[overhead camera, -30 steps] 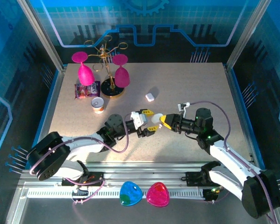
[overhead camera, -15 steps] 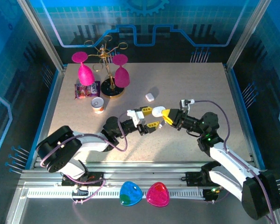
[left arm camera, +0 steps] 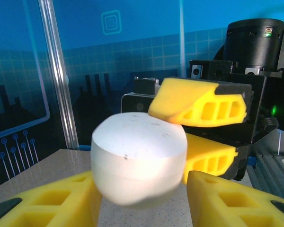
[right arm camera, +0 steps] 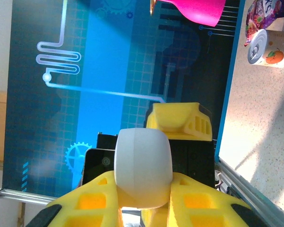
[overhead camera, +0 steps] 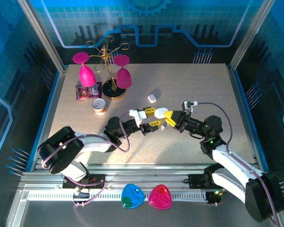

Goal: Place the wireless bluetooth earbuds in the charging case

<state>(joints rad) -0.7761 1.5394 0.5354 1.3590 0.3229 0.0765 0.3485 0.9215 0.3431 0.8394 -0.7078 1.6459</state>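
White and pebble-shaped, the charging case (left arm camera: pixel 137 161) hangs high above the middle of the table (overhead camera: pixel 189 85), pinched between the yellow fingers of the right gripper (right arm camera: pixel 143 194). The left gripper (left arm camera: pixel 143 196) faces it head-on, jaws standing apart around the case's other end: one finger (left arm camera: pixel 61 198) touches the shell, while a sliver of gap shows at the other. Beyond the pair, a small white object (overhead camera: pixel 152 98) lies alone on the tabletop, near two upturned pink glasses (overhead camera: pixel 123 75).
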